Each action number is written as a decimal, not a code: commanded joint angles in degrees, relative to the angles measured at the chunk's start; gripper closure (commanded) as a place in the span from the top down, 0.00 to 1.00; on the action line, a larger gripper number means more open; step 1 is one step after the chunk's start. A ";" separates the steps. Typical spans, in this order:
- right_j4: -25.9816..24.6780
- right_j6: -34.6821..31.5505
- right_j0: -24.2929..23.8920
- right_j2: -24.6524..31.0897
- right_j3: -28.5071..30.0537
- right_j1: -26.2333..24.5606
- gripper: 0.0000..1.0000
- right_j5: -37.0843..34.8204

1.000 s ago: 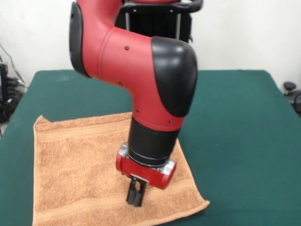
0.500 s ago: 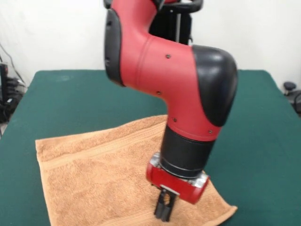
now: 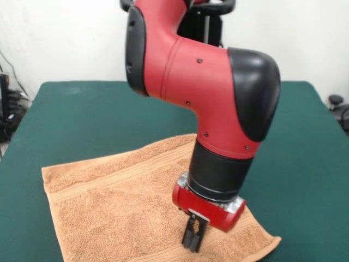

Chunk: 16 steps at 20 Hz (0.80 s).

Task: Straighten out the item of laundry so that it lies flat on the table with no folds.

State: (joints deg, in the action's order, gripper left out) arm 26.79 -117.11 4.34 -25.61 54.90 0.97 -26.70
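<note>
An orange-tan terry towel [image 3: 120, 207] lies spread on the dark green table [image 3: 71, 114], at the near left of the front view, slightly rotated, with a woven band stripe along its far edge. Its near edge runs out of the picture. No tag shows. My gripper [image 3: 192, 240] hangs from the red and black arm over the towel's near right part, with its fingers close together and their tips pressed onto the towel cloth.
The arm's big red and black elbow [image 3: 218, 98] fills the middle of the view and hides part of the table behind it. Cables and dark equipment [image 3: 8, 103] sit past the table's left edge. A dark object [image 3: 338, 106] stands at the right edge.
My gripper has moved to the right, dragging the towel with it. The towel has turned so that its right corner now reaches further right.
</note>
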 commanded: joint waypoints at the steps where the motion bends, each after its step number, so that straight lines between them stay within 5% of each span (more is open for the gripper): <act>1: -2.93 -2.18 -2.28 9.27 14.60 6.34 0.00 -2.49; 16: -8.99 1.79 -6.60 11.50 22.69 17.07 0.00 -6.79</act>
State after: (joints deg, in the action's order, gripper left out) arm 20.58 -117.11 -2.48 -22.98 68.01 14.07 -26.78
